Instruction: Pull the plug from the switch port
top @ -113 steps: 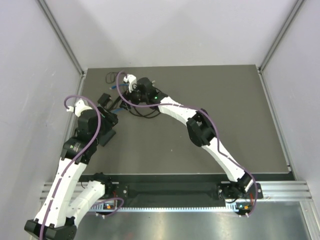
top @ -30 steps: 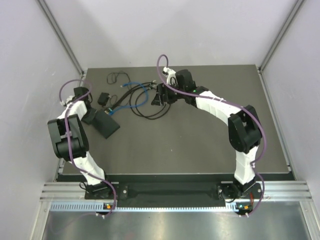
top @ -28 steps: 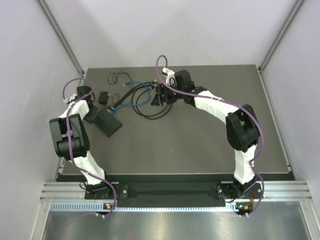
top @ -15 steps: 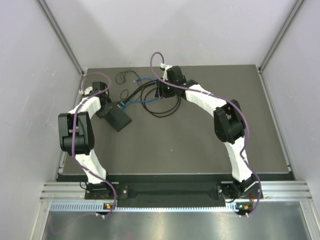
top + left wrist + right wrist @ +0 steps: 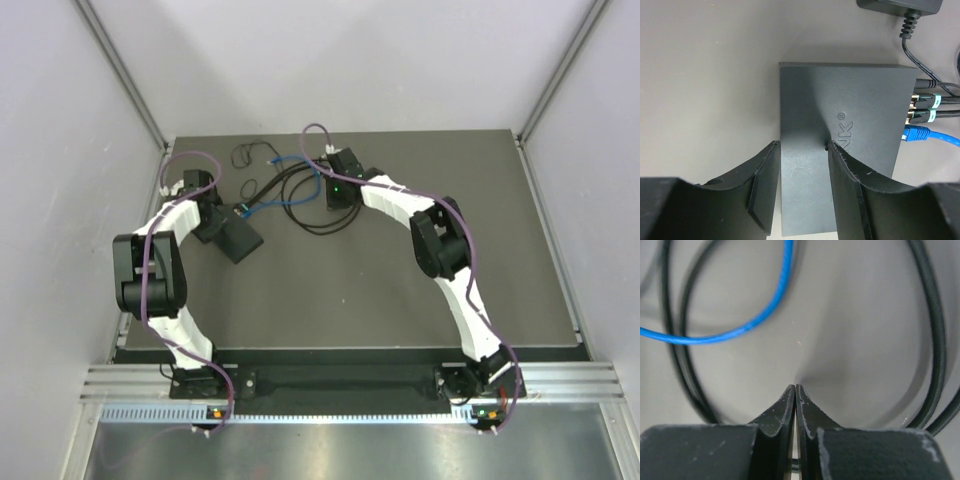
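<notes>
Two claws at work: my left claw is part open over one side of the black box at the table's left edge, four plugs seated along its far side. My right claw is pressed together among looped cables, holding nothing.

matte black switch, blue cable

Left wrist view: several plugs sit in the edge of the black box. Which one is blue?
The lowest plug in the row on the black box, nearest the camera. Its blue body and blue cable set it apart from the two black, green-banded plugs above it.
</notes>
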Tool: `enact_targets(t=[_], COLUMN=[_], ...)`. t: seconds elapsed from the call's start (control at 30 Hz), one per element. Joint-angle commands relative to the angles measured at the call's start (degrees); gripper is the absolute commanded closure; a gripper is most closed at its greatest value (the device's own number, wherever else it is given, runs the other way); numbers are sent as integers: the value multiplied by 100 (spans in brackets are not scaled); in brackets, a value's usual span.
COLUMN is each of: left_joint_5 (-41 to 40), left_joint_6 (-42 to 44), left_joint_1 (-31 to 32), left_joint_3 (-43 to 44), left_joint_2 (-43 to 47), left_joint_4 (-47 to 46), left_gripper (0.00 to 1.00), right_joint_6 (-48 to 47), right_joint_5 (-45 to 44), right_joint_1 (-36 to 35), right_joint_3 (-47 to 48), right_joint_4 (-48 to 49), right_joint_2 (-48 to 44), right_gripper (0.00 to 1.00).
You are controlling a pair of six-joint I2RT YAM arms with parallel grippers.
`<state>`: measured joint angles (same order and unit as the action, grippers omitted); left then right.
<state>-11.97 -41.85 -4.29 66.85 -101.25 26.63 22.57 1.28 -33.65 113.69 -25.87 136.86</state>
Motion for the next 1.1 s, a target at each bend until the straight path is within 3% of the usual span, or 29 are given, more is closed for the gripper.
enact_targets(t=[0.0, 0.23, 0.47, 0.77, 0.87, 1.0, 1.03, 1.07], left_joint_5=[194, 300, 502, 1405, 1671, 1259, 780, 583], left_joint_6=[27, 133, 343, 668, 835, 845, 827, 836], left_joint_1=[8, 8, 60, 412, 842, 1045, 1045, 1045], left_joint_3=[56, 267, 293, 759, 1031, 1471, 1480, 1471], left_joint_2=[115, -61, -87, -817, -1036, -1064, -898, -792], left_joint_4=[-255, -246, -457, -580, -668, -195, -115, -45], left_gripper=[52, 53, 52, 53, 53, 53, 52, 51], right_joint_6=[-42, -86, -112, -367, -350, -349, -558, -639], right_joint_5=[57, 417, 610, 1145, 1338, 1007, 884, 570], right_joint_1=[-72, -168, -405, -1441, -1794, -1628, -1584, -1540], right_joint_3=[-450, -1471, -3086, -4521, -4715, -4558, -4418, -4269], right_joint_4=[134, 292, 767, 829, 864, 689, 488, 408], right_joint_2=[-405, -984, -1951, -3375, -3848, -4465, -4614, -4659], right_gripper=[98, 100, 100, 99, 97, 92, 90, 83])
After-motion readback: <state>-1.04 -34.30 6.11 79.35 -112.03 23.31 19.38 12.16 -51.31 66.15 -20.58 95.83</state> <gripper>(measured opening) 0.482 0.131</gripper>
